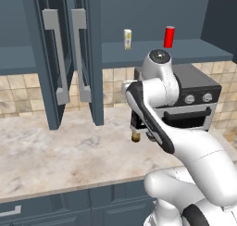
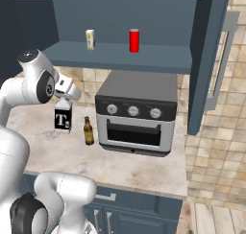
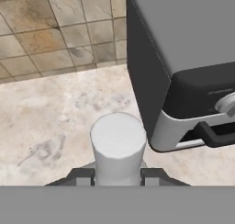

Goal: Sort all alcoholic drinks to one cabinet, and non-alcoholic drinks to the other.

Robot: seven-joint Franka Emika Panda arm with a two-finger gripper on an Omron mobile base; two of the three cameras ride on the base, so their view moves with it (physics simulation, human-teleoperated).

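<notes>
My gripper (image 2: 64, 97) is shut on the white-capped neck of the clear liquor bottle (image 2: 63, 118) with the black "T" label, left of the oven. Looking down from the hand, the bottle's white cap (image 3: 118, 138) sits between my fingertips (image 3: 84, 175); I cannot tell whether the bottle's base touches the counter. The brown beer bottle (image 2: 88, 131) stands upright just to its right, apart from it. The red can (image 2: 134, 40) (image 1: 169, 36) and the white-and-yellow drink carton stand on the shelf (image 2: 120, 56) of the open right cabinet.
A black and silver toaster oven (image 2: 134, 113) (image 3: 183, 58) stands on the marble counter (image 1: 55, 151) below that shelf. The right cabinet's door (image 2: 211, 60) hangs open at the right. Two open doors with grey bar handles (image 1: 55, 58) hang over the counter's left part.
</notes>
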